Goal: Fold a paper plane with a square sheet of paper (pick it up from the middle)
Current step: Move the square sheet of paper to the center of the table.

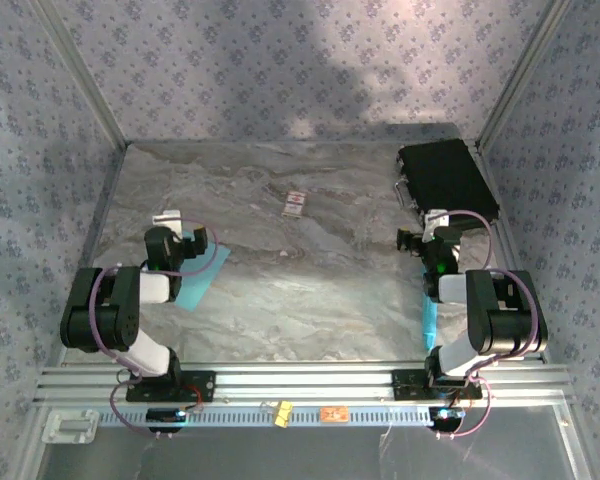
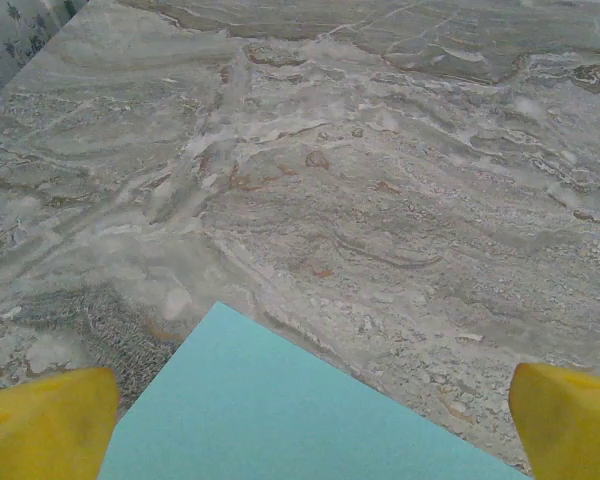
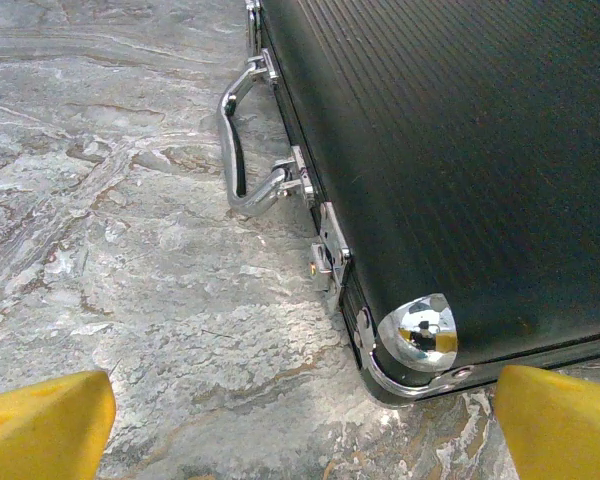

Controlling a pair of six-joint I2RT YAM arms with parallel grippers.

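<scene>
On the left of the marbled grey worktop (image 1: 310, 290), the left tool (image 1: 185, 245) hangs over the square sheet of paper (image 1: 195, 287). The light-blue sheet lies flat near the left edge and is partly hidden beneath the tool in the top view. In the left wrist view the left tool (image 2: 308, 440) stands wide open. Its yellow fingertips (image 2: 45, 425) sit at the two lower corners of the picture and have hold of nothing. The sheet (image 2: 280, 400) lies between them with one corner pointing away. It looks uncreased, and the fingertips do not touch it.

Further right, near the middle of the far part of the worktop, a small white card with red marks (image 1: 295, 203) lies alone, well apart from both arms.

On the right, a slim cyan stick (image 1: 429, 322) lies just beside the right arm and is partly covered by it. The right tool (image 1: 420, 240) is just in front of a black case (image 1: 447, 180) that lies flat in the far right corner. From the right wrist, the right tool (image 3: 302, 425) is also spread fully and empty, its yellow fingertips (image 3: 40, 425) far apart over bare worktop. The ribbed case (image 3: 460, 170) is close ahead, showing a metal handle (image 3: 242, 140) and a shiny corner cap.
</scene>
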